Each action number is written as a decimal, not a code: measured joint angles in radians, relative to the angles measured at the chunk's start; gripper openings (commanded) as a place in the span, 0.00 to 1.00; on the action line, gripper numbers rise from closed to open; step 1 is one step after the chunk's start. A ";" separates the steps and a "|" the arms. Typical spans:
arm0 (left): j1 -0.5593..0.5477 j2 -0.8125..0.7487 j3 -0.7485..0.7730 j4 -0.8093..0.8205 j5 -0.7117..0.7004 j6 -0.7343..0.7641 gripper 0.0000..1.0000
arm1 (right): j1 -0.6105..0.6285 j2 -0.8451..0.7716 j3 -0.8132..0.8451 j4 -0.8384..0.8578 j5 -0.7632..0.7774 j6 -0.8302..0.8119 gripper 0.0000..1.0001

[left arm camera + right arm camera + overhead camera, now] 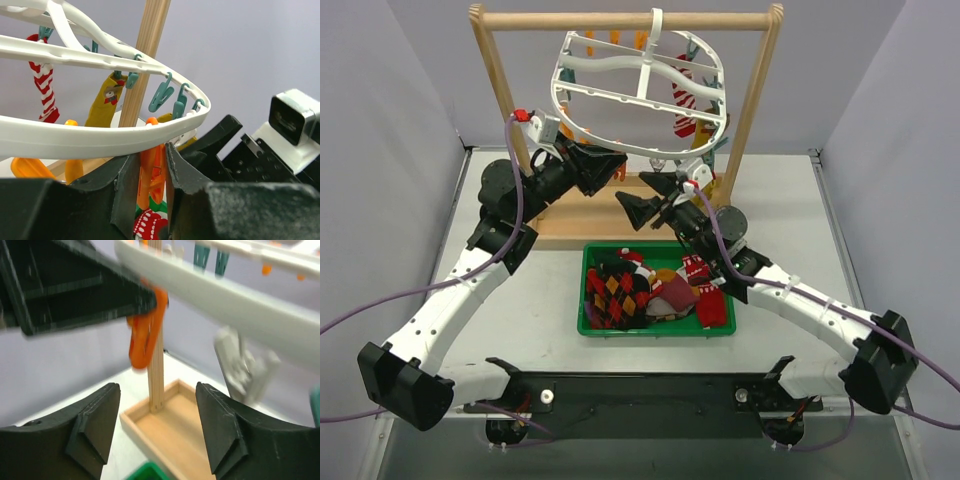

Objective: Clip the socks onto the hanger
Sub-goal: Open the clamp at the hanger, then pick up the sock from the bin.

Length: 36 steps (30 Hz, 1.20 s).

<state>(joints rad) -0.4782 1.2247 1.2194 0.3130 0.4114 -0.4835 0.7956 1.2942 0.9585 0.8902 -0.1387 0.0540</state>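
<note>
The white hanger [640, 78] hangs from the wooden bar. A red-white striped sock [684, 96] and a yellow sock [706, 140] are clipped to its right side; both also show in the left wrist view, striped [45, 92] and yellow [107, 100]. My left gripper [616, 166] is shut on an orange clip [152, 170] under the hanger rim [75, 135]. My right gripper [655, 195] is open and empty just right of it, below that orange clip [145, 335]. More socks [655, 292] lie in the green bin; a red patterned one [149, 226] shows below the clip.
The wooden rack [625, 20] stands at the back, with a base tray [175, 432] and an upright post [145, 55]. The green bin [584, 290] sits in front of it between the arms. Teal clips [161, 95] dangle from the far rim.
</note>
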 measured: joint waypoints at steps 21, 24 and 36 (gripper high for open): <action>0.010 -0.013 -0.047 0.019 0.012 0.040 0.00 | 0.005 -0.150 -0.224 -0.678 -0.023 -0.138 0.56; 0.010 -0.014 -0.047 0.019 0.019 0.045 0.00 | 0.000 -0.051 -0.218 -0.734 0.001 -0.111 0.52; 0.010 -0.014 -0.047 0.020 0.031 0.048 0.00 | 0.032 -0.002 -0.179 -0.990 0.167 0.058 0.57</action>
<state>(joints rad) -0.4686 1.2110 1.1728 0.3328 0.4427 -0.4358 0.8276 1.2926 0.7799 -0.0998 0.0284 0.1123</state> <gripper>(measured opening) 0.316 0.557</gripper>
